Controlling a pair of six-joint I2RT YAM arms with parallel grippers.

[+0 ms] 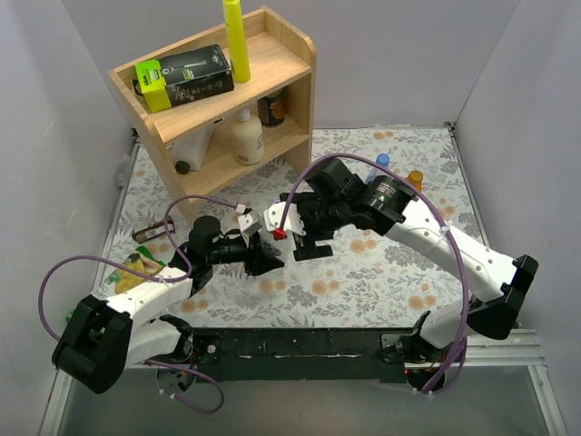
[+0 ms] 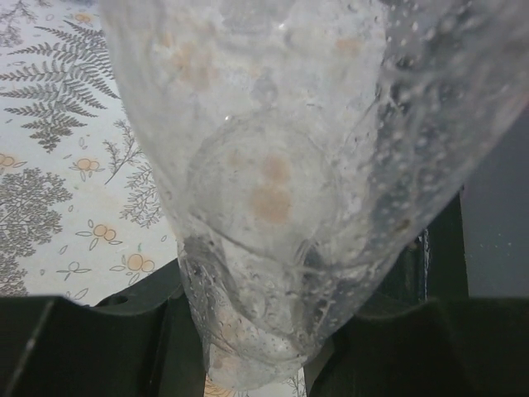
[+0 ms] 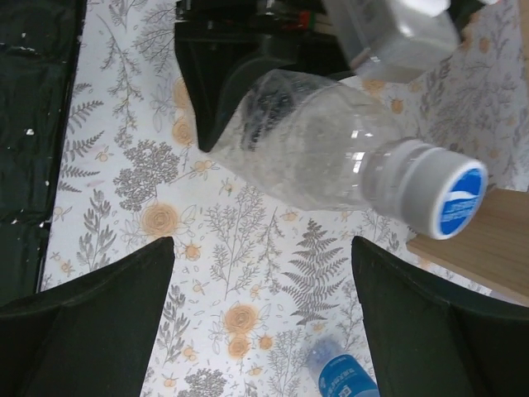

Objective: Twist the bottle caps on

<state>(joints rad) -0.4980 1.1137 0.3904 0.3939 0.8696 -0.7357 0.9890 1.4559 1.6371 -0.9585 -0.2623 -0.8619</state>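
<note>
Your left gripper [image 1: 261,257] is clamped on the clear bottle [image 3: 314,157] and holds it roughly upright over the cloth [image 1: 363,272], neck up. The white-and-blue cap [image 3: 442,198] already sits on that neck, but you cannot tell from here whether it is fully tight. Your right gripper [image 3: 263,248] has its fingers spread wide; it is near the bottle and touches neither it nor the cap. I judge this bottle done or nearly so, needing at most a final twist.

At the back right, the blue bottle [image 1: 382,164] and the orange bottle [image 1: 415,179] stand just beside each other. Both look topped, though they are too small to say whether the tops are screwed down.

The cloth is a flowered print laid over the table. A wooden shelf [image 1: 281,50] stands at the back left, and plain pale walls [image 1: 508,73] close in the cell.
</note>
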